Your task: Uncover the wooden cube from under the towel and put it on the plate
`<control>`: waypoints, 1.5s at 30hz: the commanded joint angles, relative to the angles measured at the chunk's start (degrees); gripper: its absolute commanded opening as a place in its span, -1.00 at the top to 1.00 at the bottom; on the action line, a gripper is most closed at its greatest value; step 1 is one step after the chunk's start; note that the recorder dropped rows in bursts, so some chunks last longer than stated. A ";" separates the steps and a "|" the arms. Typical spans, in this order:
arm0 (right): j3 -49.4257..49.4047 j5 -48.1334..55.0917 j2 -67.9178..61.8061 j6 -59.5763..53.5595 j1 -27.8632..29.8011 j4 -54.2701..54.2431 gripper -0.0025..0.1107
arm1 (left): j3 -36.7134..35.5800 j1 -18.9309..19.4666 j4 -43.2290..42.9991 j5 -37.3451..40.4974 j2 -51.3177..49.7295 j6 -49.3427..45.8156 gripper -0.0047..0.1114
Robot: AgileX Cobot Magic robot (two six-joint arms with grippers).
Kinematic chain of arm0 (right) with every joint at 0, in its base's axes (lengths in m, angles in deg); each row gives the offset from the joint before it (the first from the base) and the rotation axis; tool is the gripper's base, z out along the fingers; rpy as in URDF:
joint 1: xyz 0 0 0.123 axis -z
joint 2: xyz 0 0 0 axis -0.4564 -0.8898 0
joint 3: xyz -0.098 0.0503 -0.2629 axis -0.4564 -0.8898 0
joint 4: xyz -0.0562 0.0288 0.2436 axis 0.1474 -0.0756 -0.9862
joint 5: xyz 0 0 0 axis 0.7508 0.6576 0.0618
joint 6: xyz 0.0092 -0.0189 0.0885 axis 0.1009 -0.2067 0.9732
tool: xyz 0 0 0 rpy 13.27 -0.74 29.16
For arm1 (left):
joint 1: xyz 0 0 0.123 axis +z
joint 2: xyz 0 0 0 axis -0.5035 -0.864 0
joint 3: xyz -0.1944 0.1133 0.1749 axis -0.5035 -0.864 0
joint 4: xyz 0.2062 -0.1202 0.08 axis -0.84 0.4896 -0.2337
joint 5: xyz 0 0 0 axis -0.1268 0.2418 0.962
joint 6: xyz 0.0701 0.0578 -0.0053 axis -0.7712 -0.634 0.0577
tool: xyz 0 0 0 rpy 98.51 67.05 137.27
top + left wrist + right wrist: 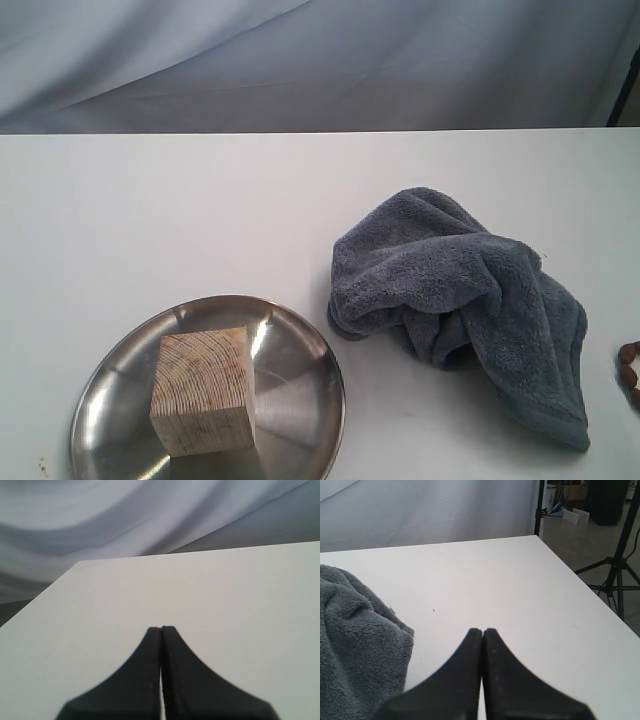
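Note:
The wooden cube [203, 390] stands uncovered on the steel plate [300, 390] at the front left of the white table. The grey-blue towel [460, 300] lies crumpled in a heap to the right of the plate, apart from it; its edge also shows in the right wrist view as towel [355, 650]. My left gripper [161, 629] is shut with nothing in it, over bare table. My right gripper [482, 630] is shut and empty too, just beside the towel. Neither gripper shows in the exterior view.
A small brown object [630, 365] peeks in at the right edge of the table. The table's right edge [585, 587] drops off to a floor with a light stand [620, 565]. A grey backdrop hangs behind the table.

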 commanded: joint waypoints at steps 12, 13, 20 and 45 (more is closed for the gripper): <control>-0.22 0.01 0.38 -0.08 -0.22 -0.35 0.96 | -0.20 -1.24 0.50 -0.33 0.26 0.32 0.89; -0.22 0.01 0.38 -0.08 -0.22 -0.35 0.96 | -0.20 -1.24 0.50 -0.33 0.26 0.32 0.89; -0.22 0.01 0.38 -0.21 -0.22 -0.35 0.96 | -0.20 -1.24 0.50 -0.33 0.26 0.32 0.89; -0.22 0.01 0.38 -0.21 -0.22 -0.35 0.96 | -0.20 -1.24 0.50 -0.33 0.26 0.32 0.89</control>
